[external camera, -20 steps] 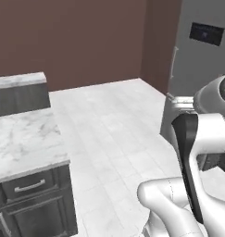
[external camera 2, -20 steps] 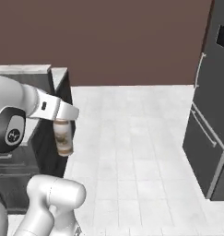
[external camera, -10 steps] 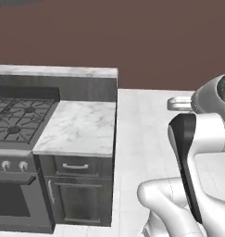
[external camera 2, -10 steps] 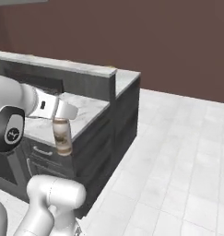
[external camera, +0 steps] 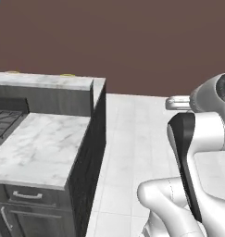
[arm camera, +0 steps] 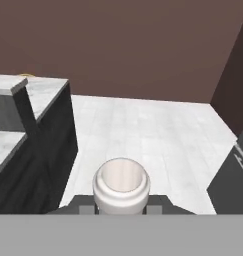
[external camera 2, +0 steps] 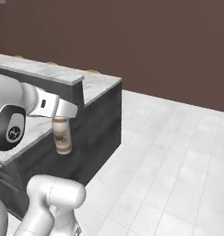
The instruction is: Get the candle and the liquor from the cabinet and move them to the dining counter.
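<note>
My gripper (external camera 2: 61,119) is shut on the neck of the liquor (external camera 2: 63,137), a cream-white bottle with a brownish band that hangs upright below the hand. In the hand view its round open mouth (arm camera: 121,184) sits between my fingertips. The bottle is in the air beside the end of the dining counter (external camera 2: 97,85), a marble-topped island with a dark grey base and a raised back ledge (external camera: 44,81). The lower marble top (external camera: 40,146) lies to my left. The candle and the cabinet are out of view.
A gas hob (external camera: 2,125) sits at the island's left, with drawers (external camera: 26,196) below the marble. Pale tiled floor (external camera 2: 178,152) spreads to the right, up to a brown wall (external camera: 132,41). A dark tall unit (arm camera: 232,187) stands at the hand view's right edge.
The whole picture has shifted, so the base has moved: the fridge and open floor gave way to the island, now close on the left. The bottle stays in my grip.
</note>
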Available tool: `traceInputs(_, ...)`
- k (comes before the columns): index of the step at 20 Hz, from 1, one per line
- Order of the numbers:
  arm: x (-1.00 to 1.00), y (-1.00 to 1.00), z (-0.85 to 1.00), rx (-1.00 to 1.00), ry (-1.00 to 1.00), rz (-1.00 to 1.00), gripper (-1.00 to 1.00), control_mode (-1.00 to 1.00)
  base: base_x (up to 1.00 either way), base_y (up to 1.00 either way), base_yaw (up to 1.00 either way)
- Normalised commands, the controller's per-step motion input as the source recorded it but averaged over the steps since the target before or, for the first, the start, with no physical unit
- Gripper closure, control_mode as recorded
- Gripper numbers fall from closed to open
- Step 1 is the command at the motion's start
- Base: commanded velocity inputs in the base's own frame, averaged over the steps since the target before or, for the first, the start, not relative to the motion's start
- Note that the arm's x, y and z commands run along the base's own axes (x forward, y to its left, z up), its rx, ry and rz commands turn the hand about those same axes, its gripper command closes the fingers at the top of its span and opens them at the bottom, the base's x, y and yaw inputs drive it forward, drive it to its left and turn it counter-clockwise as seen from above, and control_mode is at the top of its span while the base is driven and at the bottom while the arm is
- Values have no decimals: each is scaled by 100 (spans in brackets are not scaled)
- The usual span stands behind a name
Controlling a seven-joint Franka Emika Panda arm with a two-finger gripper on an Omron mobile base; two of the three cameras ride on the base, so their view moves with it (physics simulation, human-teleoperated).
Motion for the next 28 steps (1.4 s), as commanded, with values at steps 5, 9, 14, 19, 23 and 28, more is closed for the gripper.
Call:
traceInputs(5,0,0,0,0,0,0,100,100,59,-100,16)
traceInputs(9,0,0,0,0,0,0,100,100,83,-100,19)
traceInputs(14,0,0,0,0,0,0,100,100,98,-90,15)
traceInputs(19,0,0,0,0,0,0,100,100,100,-61,4)
traceInputs(23,0,0,0,0,0,0,100,100,100,-68,6)
traceInputs(28,0,0,0,0,0,0,100,100,100,-73,11)
